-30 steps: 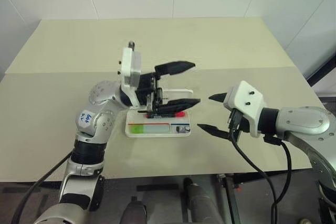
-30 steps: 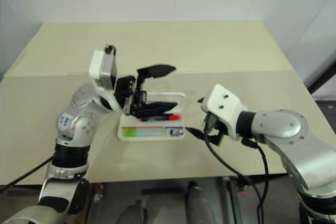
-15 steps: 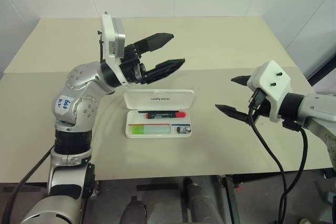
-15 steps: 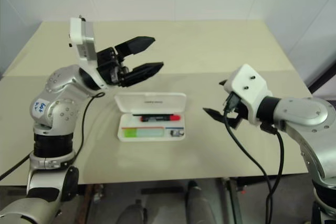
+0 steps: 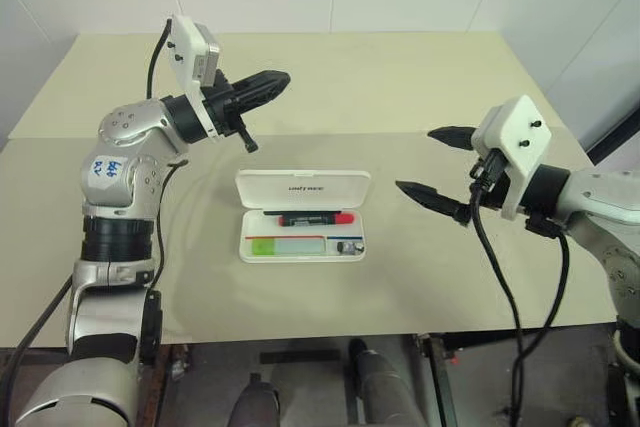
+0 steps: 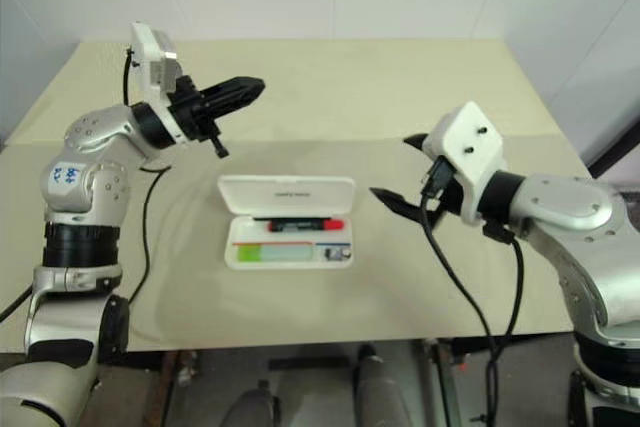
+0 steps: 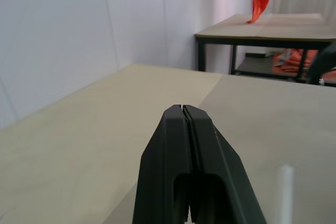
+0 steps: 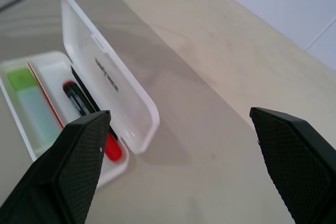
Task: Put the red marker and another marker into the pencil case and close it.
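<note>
Pencil case [image 5: 302, 215]: flat white plastic, rectangular with rounded corners, laid open near the middle of the beige bench [image 5: 420, 87]. Lid standing open behind the tray, small black lettering printed on it. A red-and-blue stripe is seen along a divider inside the tray.

Red marker [image 5: 312, 218]: slim, dark-bodied, red at the cap end; laid lengthwise in the tray's rear compartment.

Another marker [image 5: 285, 245]: bright green cap, pale whitish body; laid in the front compartment, parallel to the red one. A tiny grey metallic piece [image 5: 345, 246] sits just beside its pale end.

Right wrist view: lid seen at an angle, with the red cap lying beside its lower edge.

Left pincer [image 5: 262, 82]: matte black fingers pressed together on nothing, raised above the bench behind and left of the case. In the left wrist view the tips are shown meeting along a thin seam.

Right pincer [image 5: 432, 162]: textured black fingers spread wide apart, held empty to the right of the case.
</note>
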Robot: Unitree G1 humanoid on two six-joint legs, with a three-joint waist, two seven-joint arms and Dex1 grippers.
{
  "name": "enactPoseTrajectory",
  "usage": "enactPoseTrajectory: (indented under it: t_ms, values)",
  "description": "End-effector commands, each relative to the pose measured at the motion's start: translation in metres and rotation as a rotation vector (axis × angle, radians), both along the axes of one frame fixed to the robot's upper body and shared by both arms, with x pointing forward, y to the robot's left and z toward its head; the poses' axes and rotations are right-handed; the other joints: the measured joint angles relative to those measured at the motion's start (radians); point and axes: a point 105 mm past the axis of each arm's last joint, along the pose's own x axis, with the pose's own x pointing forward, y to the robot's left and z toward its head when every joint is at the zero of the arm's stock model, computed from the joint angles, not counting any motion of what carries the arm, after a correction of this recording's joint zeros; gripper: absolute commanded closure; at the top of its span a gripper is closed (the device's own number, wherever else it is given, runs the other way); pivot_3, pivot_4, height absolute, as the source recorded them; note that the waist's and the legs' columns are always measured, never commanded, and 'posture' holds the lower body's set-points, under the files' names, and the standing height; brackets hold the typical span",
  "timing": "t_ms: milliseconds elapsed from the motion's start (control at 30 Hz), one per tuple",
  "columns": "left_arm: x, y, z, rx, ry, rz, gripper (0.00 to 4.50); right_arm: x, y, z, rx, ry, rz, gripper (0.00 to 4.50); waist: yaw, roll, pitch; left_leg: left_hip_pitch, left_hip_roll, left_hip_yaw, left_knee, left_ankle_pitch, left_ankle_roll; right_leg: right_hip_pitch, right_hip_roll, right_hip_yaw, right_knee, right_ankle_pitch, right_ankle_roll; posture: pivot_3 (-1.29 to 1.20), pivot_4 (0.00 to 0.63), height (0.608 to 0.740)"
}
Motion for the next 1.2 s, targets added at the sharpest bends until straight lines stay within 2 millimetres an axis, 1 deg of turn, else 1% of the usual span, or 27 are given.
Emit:
enactPoseTrajectory:
  t_ms: [33, 133, 167, 233, 300, 400, 500, 567, 867, 1033, 1133, 1200]
  values:
    - [0.015, 0.010, -0.001, 0.062, -0.057, 0.035, 4.48, -0.003, -0.003, 0.009, 0.032, -0.044, -0.019, 0.00, 0.002, 0.000, 0.000, 0.000, 0.000, 0.000, 0.000, 0.000, 0.000, 0.000, 0.000, 0.000, 0.000, 0.000, 0.000, 0.00, 0.150, 0.740]
    - [0.031, 0.021, -0.023, 0.099, 0.064, 0.112, 4.48, -0.004, -0.001, 0.006, 0.037, -0.040, -0.021, 0.00, 0.006, 0.000, 0.000, 0.000, 0.000, 0.000, 0.000, -0.001, 0.001, 0.000, 0.000, -0.001, 0.001, 0.000, 0.000, 0.00, 0.150, 0.740]
    - [0.033, 0.022, -0.029, 0.112, 0.089, 0.115, 4.48, -0.004, -0.001, 0.006, 0.038, -0.040, -0.022, 0.00, 0.008, 0.000, 0.000, 0.000, 0.000, 0.000, 0.000, -0.001, 0.002, 0.000, 0.000, -0.001, 0.001, 0.000, 0.000, 0.00, 0.150, 0.740]
    - [0.036, 0.023, -0.052, 0.159, 0.225, 0.098, 4.48, -0.004, -0.001, 0.004, 0.037, -0.036, -0.027, 0.00, 0.012, 0.000, 0.000, 0.000, 0.000, 0.000, 0.000, -0.002, 0.004, 0.000, 0.000, -0.001, 0.003, 0.000, 0.000, 0.00, 0.150, 0.740]
    - [0.038, 0.027, -0.067, 0.163, 0.347, 0.107, 4.48, -0.004, -0.002, 0.002, 0.032, -0.031, -0.034, 0.00, 0.015, 0.000, 0.000, 0.000, 0.000, 0.000, 0.000, -0.003, 0.005, -0.001, 0.000, -0.001, 0.003, 0.000, 0.000, 0.00, 0.150, 0.740]
    - [0.028, 0.026, -0.085, 0.233, 0.492, 0.033, 4.48, -0.005, -0.003, 0.000, 0.029, -0.030, -0.041, 0.00, 0.016, 0.000, 0.000, 0.000, 0.000, 0.000, 0.000, -0.004, 0.007, -0.001, 0.000, -0.001, 0.003, 0.000, 0.000, 0.00, 0.150, 0.740]
    - [0.013, 0.026, -0.095, 0.321, 0.567, -0.061, 4.48, -0.007, -0.004, -0.001, 0.027, -0.027, -0.048, 0.00, 0.017, 0.001, 0.000, 0.000, 0.000, 0.000, 0.000, -0.004, 0.008, -0.002, 0.000, -0.002, 0.004, -0.001, -0.001, 0.00, 0.150, 0.740]
    - [0.007, 0.026, -0.096, 0.369, 0.576, -0.105, 4.48, -0.007, -0.005, -0.002, 0.024, -0.024, -0.054, 0.00, 0.020, 0.001, 0.000, 0.000, 0.000, 0.000, 0.000, -0.004, 0.008, -0.003, 0.000, -0.002, 0.005, -0.001, -0.002, 0.00, 0.150, 0.740]
    - [-0.019, 0.022, -0.089, 0.390, 0.599, -0.250, 4.48, -0.007, -0.007, -0.004, 0.018, -0.020, -0.062, 0.00, 0.021, 0.001, 0.001, 0.000, 0.000, 0.000, 0.000, -0.005, 0.009, -0.003, 0.000, -0.002, 0.006, -0.001, -0.002, 0.00, 0.150, 0.740]
    - [-0.041, 0.025, -0.086, 0.410, 0.599, -0.349, 4.48, -0.007, -0.008, -0.004, 0.016, -0.020, -0.064, 0.00, 0.020, 0.001, 0.001, 0.000, 0.000, 0.000, 0.000, -0.006, 0.010, -0.005, 0.000, -0.002, 0.007, -0.002, -0.003, 0.00, 0.150, 0.740]
    - [-0.052, 0.030, -0.095, 0.473, 0.607, -0.378, 4.48, -0.006, -0.008, -0.004, 0.016, -0.019, -0.061, 0.00, 0.021, 0.001, 0.001, 0.000, 0.000, 0.000, 0.000, -0.006, 0.010, -0.006, 0.000, -0.002, 0.008, -0.002, -0.003, 0.00, 0.150, 0.740]
    - [-0.056, 0.030, -0.099, 0.491, 0.614, -0.387, 4.48, -0.006, -0.007, -0.004, 0.016, -0.019, -0.060, 0.00, 0.021, 0.001, 0.001, 0.000, 0.000, 0.000, 0.000, -0.006, 0.011, -0.006, 0.000, -0.002, 0.008, -0.002, -0.003, 0.00, 0.150, 0.740]
